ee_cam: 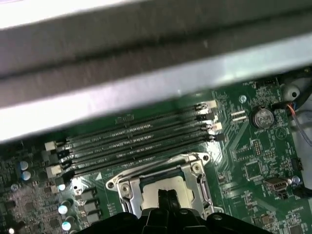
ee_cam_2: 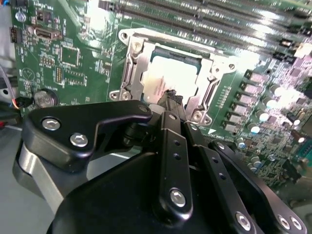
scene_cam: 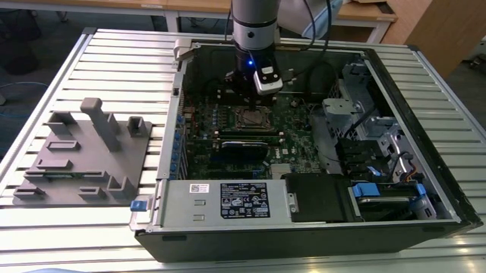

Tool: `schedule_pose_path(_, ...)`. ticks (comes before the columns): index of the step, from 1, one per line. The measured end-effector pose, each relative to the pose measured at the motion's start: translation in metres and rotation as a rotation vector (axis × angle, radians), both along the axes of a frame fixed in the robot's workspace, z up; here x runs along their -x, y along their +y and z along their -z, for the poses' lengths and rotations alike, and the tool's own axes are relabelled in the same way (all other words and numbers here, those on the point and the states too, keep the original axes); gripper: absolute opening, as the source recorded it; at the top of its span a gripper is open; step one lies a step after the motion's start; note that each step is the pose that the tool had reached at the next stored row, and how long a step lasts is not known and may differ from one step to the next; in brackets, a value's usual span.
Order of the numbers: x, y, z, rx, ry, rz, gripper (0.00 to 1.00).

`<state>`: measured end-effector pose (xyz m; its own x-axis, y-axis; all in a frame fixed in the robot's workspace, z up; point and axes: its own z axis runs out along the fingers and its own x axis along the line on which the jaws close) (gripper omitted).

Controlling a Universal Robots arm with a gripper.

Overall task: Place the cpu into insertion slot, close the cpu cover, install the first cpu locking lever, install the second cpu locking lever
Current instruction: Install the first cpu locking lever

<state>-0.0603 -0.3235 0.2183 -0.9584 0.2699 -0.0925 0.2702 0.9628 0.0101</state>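
The cpu (ee_cam_2: 161, 83) lies flat in the insertion slot (scene_cam: 249, 118) on the green board, its pale metal top bright in both wrist views (ee_cam: 152, 194). The silvery cpu cover (ee_cam_2: 130, 66) lies flat around it as a frame (ee_cam: 127, 189). My gripper (ee_cam_2: 170, 96) hangs straight over the slot in the exterior view (scene_cam: 251, 108). Its two black fingertips (ee_cam: 167, 196) are pressed together, shut, with their tips just above or on one edge of the chip. I cannot tell if they touch it. Nothing shows between the fingers.
The open computer case (scene_cam: 425, 114) lies on a slatted metal table. Long black memory slots (ee_cam: 136, 136) run beside the socket, with a coin battery (ee_cam: 263, 117) nearby. A grey fixture plate (scene_cam: 83, 159) sits at the exterior view's left, and a power supply (scene_cam: 224, 199) sits in the case's near end.
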Motion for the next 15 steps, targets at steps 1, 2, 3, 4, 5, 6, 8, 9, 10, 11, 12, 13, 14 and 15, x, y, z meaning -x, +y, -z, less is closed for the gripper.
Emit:
schedule_pose_path(1, 0.0000, -0.0012, 0.0000, 0.0000, 0.0000, 0.000, 0.10)
schedule_pose_path(2, 0.0000, -0.0023, 0.0000, -0.0001, -0.0001, 0.000, 0.10)
schedule_pose_path(3, 0.0000, -0.0033, 0.0000, 0.0000, 0.0000, 0.000, 0.10)
schedule_pose_path(4, 0.0000, -0.0042, 0.0000, -0.0001, 0.0000, -0.001, 0.10)
schedule_pose_path(5, 0.0000, -0.0051, 0.0000, -0.0001, 0.0000, -0.001, 0.10)
schedule_pose_path(6, 0.0000, -0.0055, 0.0000, -0.0001, 0.0000, -0.001, 0.10)
schedule_pose_path(8, 0.0000, -0.0057, 0.0001, -0.0001, 0.0000, -0.001, 0.10)
schedule_pose_path(9, 0.0000, -0.0058, 0.0001, 0.0000, 0.0000, -0.001, 0.10)
schedule_pose_path(10, -0.0001, -0.0058, 0.0001, 0.0001, 0.0000, -0.002, 0.10)
schedule_pose_path(11, -0.0005, -0.0058, 0.0001, 0.0001, 0.0000, -0.002, 0.10)
schedule_pose_path(12, -0.0010, -0.0059, 0.0001, 0.0000, 0.0001, -0.002, 0.10)
schedule_pose_path(13, -0.0016, -0.0059, 0.0002, 0.0004, 0.0005, -0.002, 0.10)
schedule_pose_path(14, -0.0019, -0.0058, 0.0002, 0.0016, 0.0014, -0.003, 0.10)
schedule_pose_path(15, -0.0019, -0.0058, 0.0001, 0.0037, 0.0022, -0.004, 0.10)
